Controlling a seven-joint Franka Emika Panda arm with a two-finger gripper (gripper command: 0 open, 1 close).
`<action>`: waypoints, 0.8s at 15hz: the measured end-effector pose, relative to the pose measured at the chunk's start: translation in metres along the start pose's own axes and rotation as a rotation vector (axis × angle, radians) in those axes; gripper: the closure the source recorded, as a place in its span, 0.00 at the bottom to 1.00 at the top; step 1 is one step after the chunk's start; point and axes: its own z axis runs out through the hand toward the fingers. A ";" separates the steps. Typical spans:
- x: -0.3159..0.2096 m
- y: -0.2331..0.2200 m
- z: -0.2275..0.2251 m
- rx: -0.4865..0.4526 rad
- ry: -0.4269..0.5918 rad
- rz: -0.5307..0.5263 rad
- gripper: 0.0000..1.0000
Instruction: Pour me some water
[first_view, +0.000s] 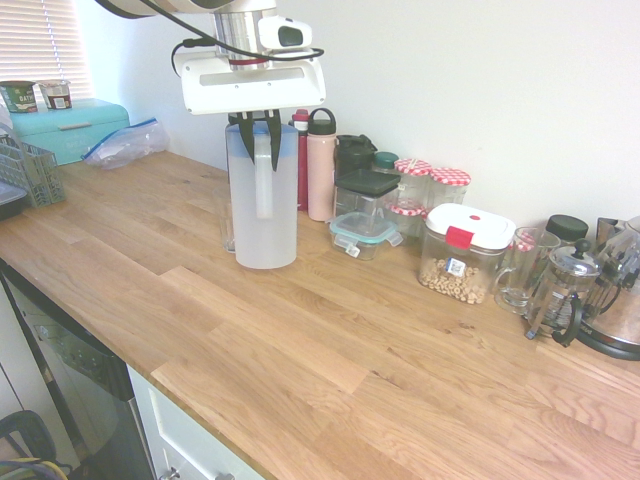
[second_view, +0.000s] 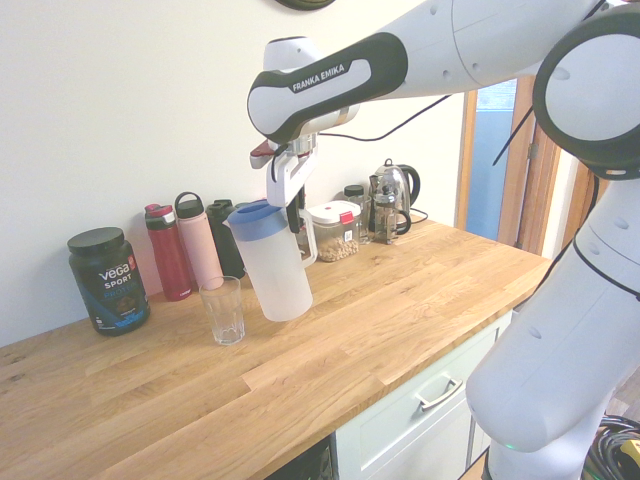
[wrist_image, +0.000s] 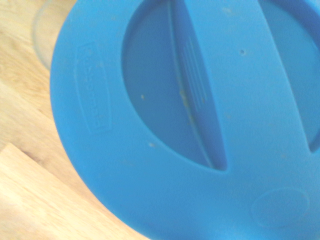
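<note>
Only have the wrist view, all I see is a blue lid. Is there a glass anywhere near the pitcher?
Observer: Yes, an empty clear glass stands on the countertop beside the pitcher, apart from it.
Operator: Pitcher tilted?
Observer: Yes, slightly; its base looks just off the wood.
Operator: End effector on it?
Observer: The end effector is shut on the pitcher's handle from above.

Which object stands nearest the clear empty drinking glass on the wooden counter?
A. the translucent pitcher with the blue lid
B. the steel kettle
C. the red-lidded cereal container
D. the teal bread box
A: in the second exterior view the translucent pitcher with the blue lid stands right beside the clear drinking glass.
</note>
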 end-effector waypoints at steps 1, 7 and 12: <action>-0.002 -0.004 0.002 -0.011 -0.010 -0.012 1.00; -0.018 -0.027 0.002 -0.131 -0.086 -0.124 1.00; -0.011 -0.057 -0.002 -0.253 -0.116 -0.218 1.00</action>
